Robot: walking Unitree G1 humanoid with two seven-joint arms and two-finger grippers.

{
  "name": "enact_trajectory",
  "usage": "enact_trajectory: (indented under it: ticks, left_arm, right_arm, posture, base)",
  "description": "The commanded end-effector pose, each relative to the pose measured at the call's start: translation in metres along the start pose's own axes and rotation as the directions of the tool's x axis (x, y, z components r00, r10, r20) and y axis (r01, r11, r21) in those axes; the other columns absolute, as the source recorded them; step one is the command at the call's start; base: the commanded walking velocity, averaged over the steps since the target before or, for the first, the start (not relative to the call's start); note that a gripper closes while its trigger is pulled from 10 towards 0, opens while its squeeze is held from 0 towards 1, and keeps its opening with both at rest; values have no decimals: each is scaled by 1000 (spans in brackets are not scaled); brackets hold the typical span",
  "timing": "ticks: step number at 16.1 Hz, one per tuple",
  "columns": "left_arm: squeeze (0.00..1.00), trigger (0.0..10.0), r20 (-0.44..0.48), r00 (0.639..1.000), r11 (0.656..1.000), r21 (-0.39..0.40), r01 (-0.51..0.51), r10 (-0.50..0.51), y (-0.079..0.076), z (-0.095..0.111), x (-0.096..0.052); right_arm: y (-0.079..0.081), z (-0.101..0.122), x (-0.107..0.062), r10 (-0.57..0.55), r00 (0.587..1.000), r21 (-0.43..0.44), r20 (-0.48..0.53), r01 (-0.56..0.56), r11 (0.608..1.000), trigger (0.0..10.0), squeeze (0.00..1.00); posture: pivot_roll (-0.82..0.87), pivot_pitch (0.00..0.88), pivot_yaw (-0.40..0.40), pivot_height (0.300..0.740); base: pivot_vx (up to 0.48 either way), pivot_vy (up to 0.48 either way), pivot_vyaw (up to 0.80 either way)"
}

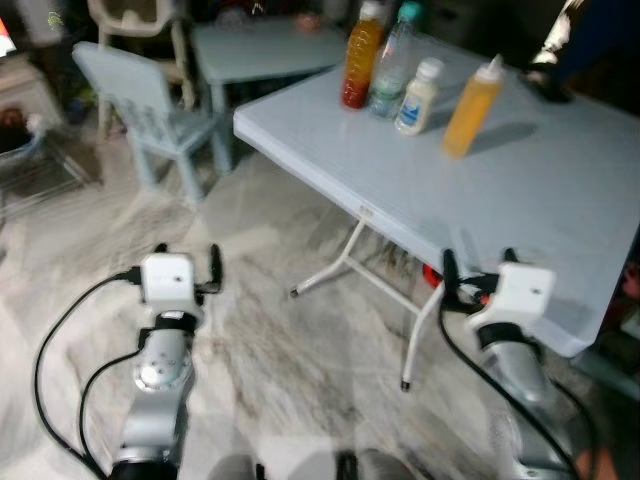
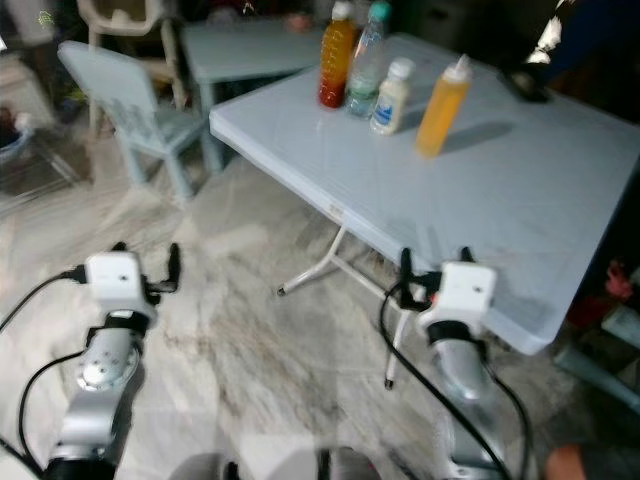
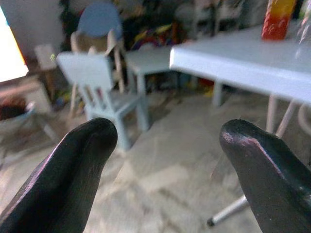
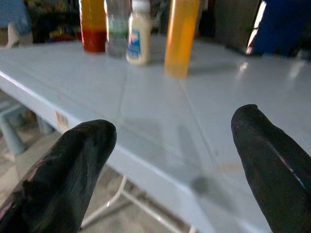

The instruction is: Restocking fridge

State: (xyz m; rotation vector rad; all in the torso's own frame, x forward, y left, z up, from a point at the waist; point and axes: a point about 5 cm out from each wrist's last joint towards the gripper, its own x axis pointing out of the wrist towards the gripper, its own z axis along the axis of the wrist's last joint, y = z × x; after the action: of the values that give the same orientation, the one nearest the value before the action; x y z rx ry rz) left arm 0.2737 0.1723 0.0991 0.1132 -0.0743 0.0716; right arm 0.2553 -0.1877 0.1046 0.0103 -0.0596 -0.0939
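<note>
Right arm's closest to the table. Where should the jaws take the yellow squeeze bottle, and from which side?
Grip the yellow squeeze bottle around its straight mid-body, below the tapering nozzle top, which looks too narrow to hold. It stands upright, apart from the other bottles. Come level from the near table edge with the right gripper, jaws open; the small white bottle stands to its left, so keep the jaws clear of that side.

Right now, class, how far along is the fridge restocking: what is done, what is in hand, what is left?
Done: nothing visibly; all four bottles stand on the folding table: orange juice bottle, water bottle, small white bottle, yellow squeeze bottle.
In hand: nothing; the right gripper is open at the table's near edge, the left gripper open over the floor.
Left: picking up every bottle.
</note>
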Motion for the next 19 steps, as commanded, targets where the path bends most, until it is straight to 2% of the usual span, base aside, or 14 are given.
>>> enact_trajectory:
  ticks: [1,3,9,19]
  left_arm:
    - [0,10000,-11,1000,1000,10,-8,8,5,-1,1]
    - [0,10000,5,1000,1000,3,1,-1,2,3,5]
    - [0,10000,7,1000,1000,-10,17,-17,-2,3,4]
    - [0,10000,16,998,997,-39,69,-69,-15,6,8]
  right_arm:
    - [11,8,5,30,999,13,24,-30,999,10000,0]
    - [12,12,9,30,999,21,35,-31,999,10000,0]
    - [16,14,11,55,998,25,34,-56,998,10000,0]
    - [20,26,20,97,992,-3,82,-97,995,10000,0]
  posture:
    - [22,75,-57,740]
    - [23,72,-60,740]
    - [20,77,-67,740]
    - [-33,90,-61,740]
  base:
    - [330,349,0]
    - [328,351,-800]
    - [331,348,-734]
    - [365,309,0]
